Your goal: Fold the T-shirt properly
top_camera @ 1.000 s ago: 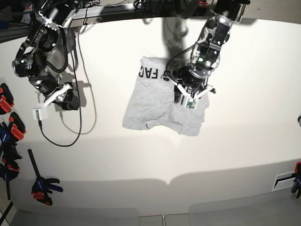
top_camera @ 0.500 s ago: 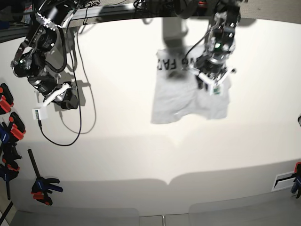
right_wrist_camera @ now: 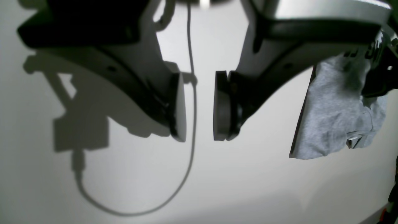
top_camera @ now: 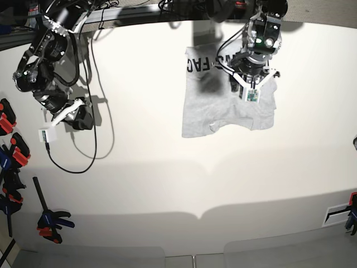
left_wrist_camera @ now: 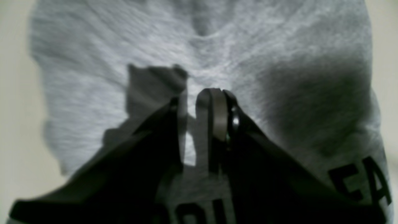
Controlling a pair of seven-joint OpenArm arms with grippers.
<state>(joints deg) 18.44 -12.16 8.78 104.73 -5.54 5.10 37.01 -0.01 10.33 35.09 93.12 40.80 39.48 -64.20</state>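
A grey T-shirt (top_camera: 226, 106) lay near the counter's (top_camera: 167, 184) far edge, the left gripper's (top_camera: 249, 92) fingers (left_wrist_camera: 214, 115) above its cloth. The right gripper's (right_wrist_camera: 199, 105) fingers stood spread, empty, by the left edge.

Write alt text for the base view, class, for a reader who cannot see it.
A grey T-shirt with black lettering lies beneath the left claw on a white table. The right arm's claw sits far off, empty, near a black cable.
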